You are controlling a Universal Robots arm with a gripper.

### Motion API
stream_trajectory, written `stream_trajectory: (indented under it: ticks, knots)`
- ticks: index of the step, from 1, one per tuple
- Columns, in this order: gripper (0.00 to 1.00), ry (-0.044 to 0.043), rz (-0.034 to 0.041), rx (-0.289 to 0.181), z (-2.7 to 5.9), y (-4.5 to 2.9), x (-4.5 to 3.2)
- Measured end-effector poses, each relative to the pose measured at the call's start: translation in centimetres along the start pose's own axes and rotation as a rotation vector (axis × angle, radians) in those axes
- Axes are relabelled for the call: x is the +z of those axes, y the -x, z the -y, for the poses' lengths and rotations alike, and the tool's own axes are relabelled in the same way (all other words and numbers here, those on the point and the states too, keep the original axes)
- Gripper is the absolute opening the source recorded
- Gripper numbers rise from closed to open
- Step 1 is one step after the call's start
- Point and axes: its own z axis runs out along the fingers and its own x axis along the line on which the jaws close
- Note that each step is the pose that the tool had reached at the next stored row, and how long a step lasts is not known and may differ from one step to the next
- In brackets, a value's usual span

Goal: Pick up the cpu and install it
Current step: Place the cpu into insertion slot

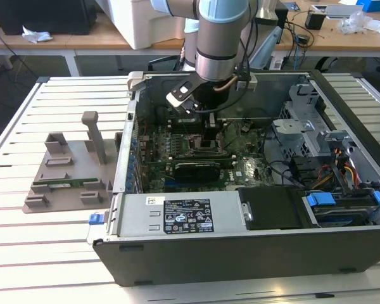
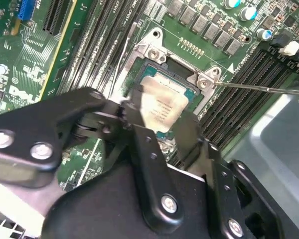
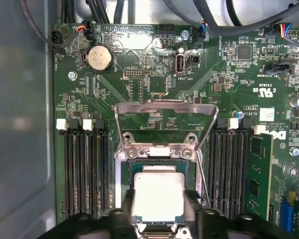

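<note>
At the exterior view's left a grey holder with a memory stick is seen on the table, well apart from the open case. Inside the case the arm is held over the board, with the gripper above the socket. In both wrist views the cpu is seen between the fingers, which are not yet closed onto two opposite edges, in the socket, whose load plate is raised. The install step is judged to be in hand: the cpu is in the socket and not held at this moment. Seating is judged to call for the cpu being kept level and square to the socket. Whether the cpu rests on the contacts cannot be told. Its near edge is covered by the gripper, and in the exterior view the socket is masked by the gripper.
</note>
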Motion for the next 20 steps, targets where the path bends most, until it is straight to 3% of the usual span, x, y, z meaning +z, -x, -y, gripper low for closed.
stream_trajectory:
  ticks: [2,3,4,5,6,9,13,20]
  knots:
    - [0.42,0.0000,0.0001,0.000,0.00,0.00,-0.01]
    - [0.30,-0.0001,0.0001,0.000,0.00,0.00,-0.01]
    - [0.30,0.0000,0.0002,0.000,0.00,0.00,-0.01]
    - [0.18,-0.0001,0.0002,0.000,0.00,0.00,-0.01]
    - [0.12,0.0000,0.0001,0.000,0.00,0.01,-0.01]
    - [0.11,0.0000,0.0000,0.000,0.00,0.13,0.04]
    - [0.11,0.0002,-0.0118,-0.007,0.01,0.27,0.34]
    - [0.11,-0.0007,-0.0137,-0.012,-0.27,0.48,0.92]
